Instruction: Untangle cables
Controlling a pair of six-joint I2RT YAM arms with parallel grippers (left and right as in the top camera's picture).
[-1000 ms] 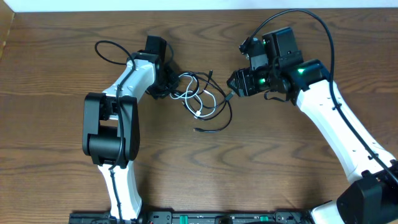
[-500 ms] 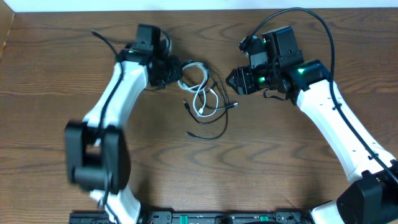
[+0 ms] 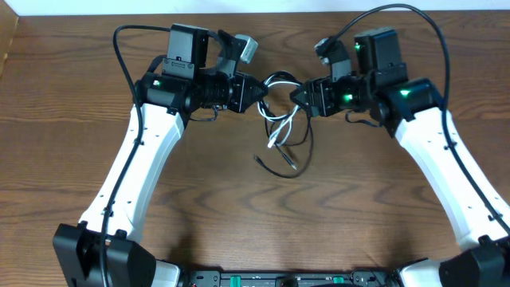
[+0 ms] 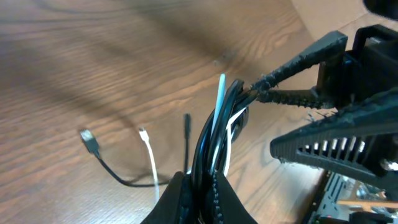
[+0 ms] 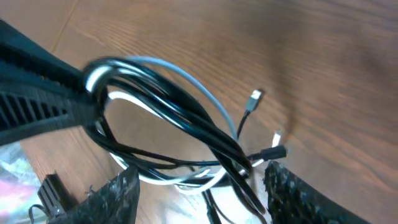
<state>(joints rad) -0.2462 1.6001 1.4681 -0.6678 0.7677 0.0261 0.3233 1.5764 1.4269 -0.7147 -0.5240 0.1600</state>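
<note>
The cables (image 3: 280,119), several thin black and white ones, hang as a tangled bundle above the table between my two grippers. Loose plug ends hang above the wood (image 3: 275,166). My left gripper (image 3: 253,93) is shut on the bundle; in the left wrist view its fingers (image 4: 200,186) clamp the black and white strands (image 4: 214,130). My right gripper (image 3: 300,96) is open, just right of the loops. In the right wrist view its fingers (image 5: 200,171) stand either side of the cables (image 5: 186,112) without gripping them.
The wooden table (image 3: 72,151) extends on all sides. A white wall strip (image 3: 263,6) runs along the far edge. Thick black arm cables (image 3: 119,48) arch over each arm, (image 3: 414,20). An equipment rack (image 3: 279,279) lies along the front edge.
My left arm has swung toward the table's middle and lifted the cable bundle off the wood. The right gripper has shifted slightly to meet the loops. The plug ends now dangle.
</note>
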